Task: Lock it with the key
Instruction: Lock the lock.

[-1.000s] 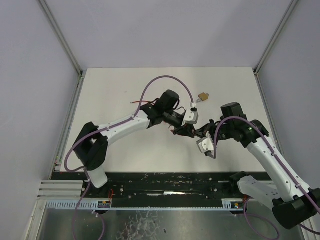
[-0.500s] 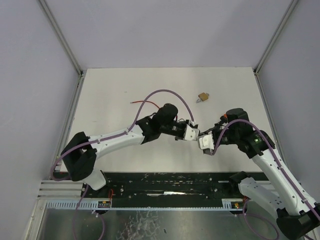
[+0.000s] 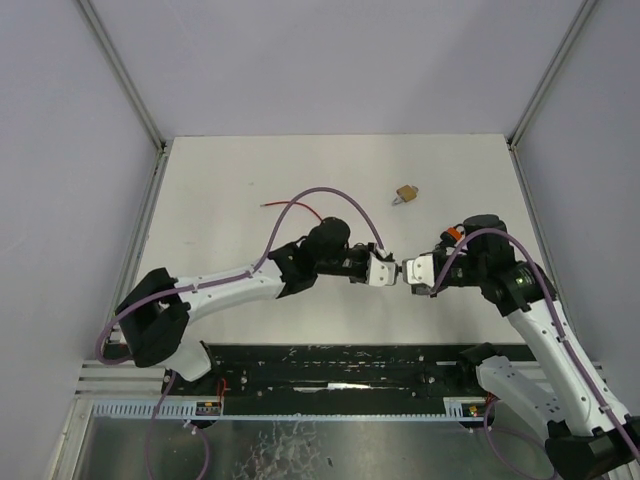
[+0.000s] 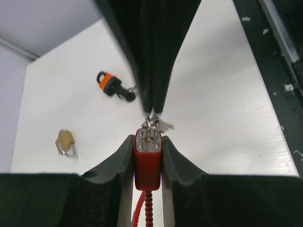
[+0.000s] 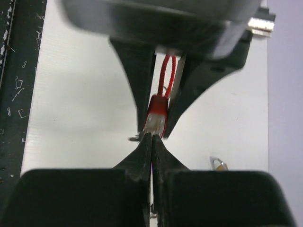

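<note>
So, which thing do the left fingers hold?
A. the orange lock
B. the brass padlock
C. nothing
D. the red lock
D: in the left wrist view the red lock sits clamped between the left fingers, while the brass padlock and the orange lock lie apart on the table.

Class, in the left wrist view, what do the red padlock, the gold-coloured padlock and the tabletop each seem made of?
Red padlock: likely painted or plastic-coated metal, smooth glossy red with a pale metallic end face.
Gold-coloured padlock: probably brass, dull yellow sheen.
Tabletop: matte white board, faintly lined, perhaps plastic.
</note>
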